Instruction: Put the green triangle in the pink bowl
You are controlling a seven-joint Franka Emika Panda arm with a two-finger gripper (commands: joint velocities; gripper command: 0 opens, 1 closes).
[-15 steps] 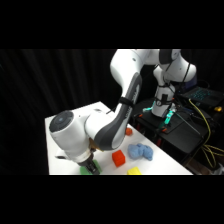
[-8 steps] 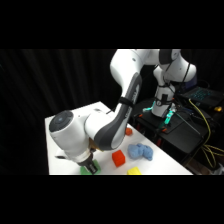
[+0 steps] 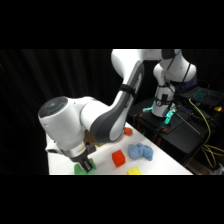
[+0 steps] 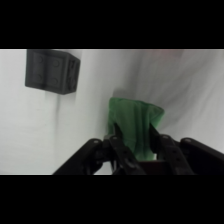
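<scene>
The green triangle point(image 4: 136, 120) stands between my two fingertips in the wrist view, and both fingers press against its sides. My gripper point(image 4: 136, 144) is shut on it, low at the white table point(image 4: 45, 130). In the side view the gripper point(image 3: 86, 165) reaches down at the table's near left corner, with a bit of the green triangle point(image 3: 79, 170) showing beside the black fingers. The pink bowl shows in neither view; the bulky arm point(image 3: 100, 120) covers much of the table's middle.
A dark block point(image 4: 52, 71) lies on the table a short way beyond the gripper. To the right in the side view lie a red cube point(image 3: 118, 158), a blue lump point(image 3: 141, 151), a yellow block point(image 3: 134, 171) and a small orange-red block point(image 3: 128, 131). Black equipment point(image 3: 175, 135) with cables stands past the table's right edge.
</scene>
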